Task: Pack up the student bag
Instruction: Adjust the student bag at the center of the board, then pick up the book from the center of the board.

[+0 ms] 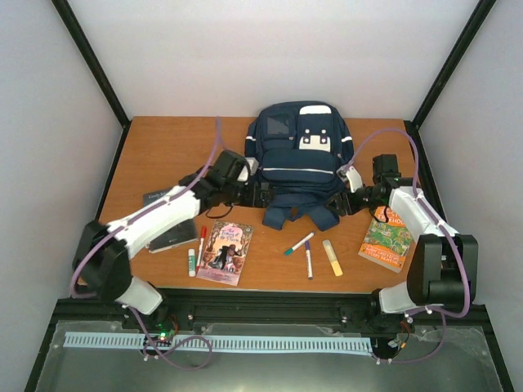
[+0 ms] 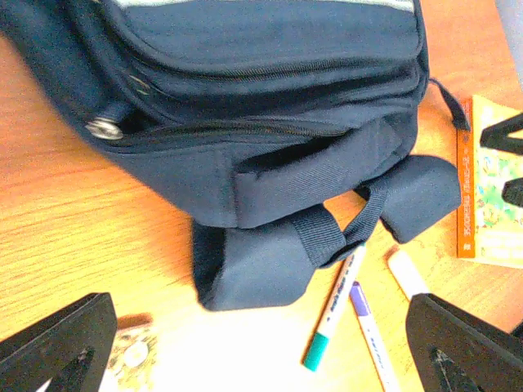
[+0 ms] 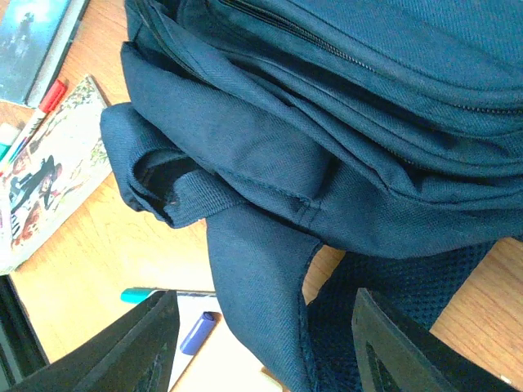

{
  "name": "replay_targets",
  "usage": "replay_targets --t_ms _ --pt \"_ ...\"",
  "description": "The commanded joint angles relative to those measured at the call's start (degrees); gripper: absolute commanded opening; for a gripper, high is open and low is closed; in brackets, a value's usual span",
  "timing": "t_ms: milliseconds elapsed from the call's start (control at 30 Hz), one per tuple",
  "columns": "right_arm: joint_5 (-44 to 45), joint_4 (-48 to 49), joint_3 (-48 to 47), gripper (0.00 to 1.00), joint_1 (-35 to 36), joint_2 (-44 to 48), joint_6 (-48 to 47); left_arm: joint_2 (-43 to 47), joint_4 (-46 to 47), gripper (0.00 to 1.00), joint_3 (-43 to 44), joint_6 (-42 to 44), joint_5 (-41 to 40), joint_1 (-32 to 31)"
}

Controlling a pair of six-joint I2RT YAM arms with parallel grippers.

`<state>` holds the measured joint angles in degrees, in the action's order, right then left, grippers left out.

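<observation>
The student bag [image 1: 298,159] lies flat at the far middle of the wooden surface [image 1: 163,151], front pockets facing up and its dark shoulder straps [image 1: 294,214] trailing toward the near edge. Both arms reach in to its lower corners, one from each side. The left gripper [image 2: 260,327] sits just beside the bag's lower left corner with its jaws spread as wide as they go and nothing between them; in its wrist view the bag's zipped base and padded strap ends lie just ahead of the fingers [image 2: 61,343], apart from them. The right gripper [image 3: 263,314] is at the lower right corner, jaws partly spread. One strap and some mesh padding run down between its fingers [image 3: 139,351], with a gap showing on either side, so it pinches nothing that can be seen. Near the straps lie a green-capped marker [image 1: 298,243], a purple-capped marker [image 1: 308,260] and a yellow highlighter [image 1: 332,257]. An illustrated book [image 1: 225,251] lies to their left, and an orange-edged book [image 1: 386,239] lies under the right arm.
</observation>
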<state>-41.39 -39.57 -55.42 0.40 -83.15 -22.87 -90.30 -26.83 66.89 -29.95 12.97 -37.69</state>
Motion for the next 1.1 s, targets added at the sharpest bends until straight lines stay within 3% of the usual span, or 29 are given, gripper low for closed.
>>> replay_targets --t_ms 0,100,267,433,533,667,767,867,933,1067 --pt "-2.29 1.11 0.04 0.59 0.22 3.62 -1.39 8.75 -12.64 1.0 -0.69 0.55 -12.41 0.16" --pt "-0.36 -1.12 -1.84 0.6 0.16 6.06 -3.16 12.83 -16.65 1.0 -2.74 -1.09 -17.42 0.25" --pt "12.8 -6.55 -4.82 0.61 -1.77 10.23 -5.94 17.66 -14.14 1.0 -7.61 -0.43 -19.98 0.25" --pt "17.51 -12.77 -3.94 0.62 -13.38 11.8 -13.58 24.14 -4.87 1.0 -14.62 -2.08 -15.77 0.16" --pt "16.48 -15.04 -2.43 0.62 -24.66 10.53 -19.24 26.3 -1.43 1.0 -16.79 -4.37 -14.18 0.1" --pt "14.34 -18.04 -2.39 0.62 -38.09 6.43 -25.87 25.9 2.01 1.0 -16.67 -5.99 -14.04 -1.54" --pt "14.71 -19.24 -2.62 0.62 -44.39 2.8 -28.95 20.93 0.17 1.0 -12.94 -5.54 -12.86 -2.54" --pt "14.7 -19.96 -2.32 0.62 -47.46 0.25 -31.15 14.63 -4.25 1.0 -6.62 -2.32 -17.58 -6.21" --pt "15.04 -19.72 -1.56 0.62 -48.1 -0.54 -31.78 13.16 -0.8 1.0 -5.43 -1.38 -20.17 -9.0" --pt "15.01 -18.1 -0.15 0.62 -48.22 -1.37 -31.56 10.59 9.85 1.0 -4.73 -4.57 -12.08 -10.47"
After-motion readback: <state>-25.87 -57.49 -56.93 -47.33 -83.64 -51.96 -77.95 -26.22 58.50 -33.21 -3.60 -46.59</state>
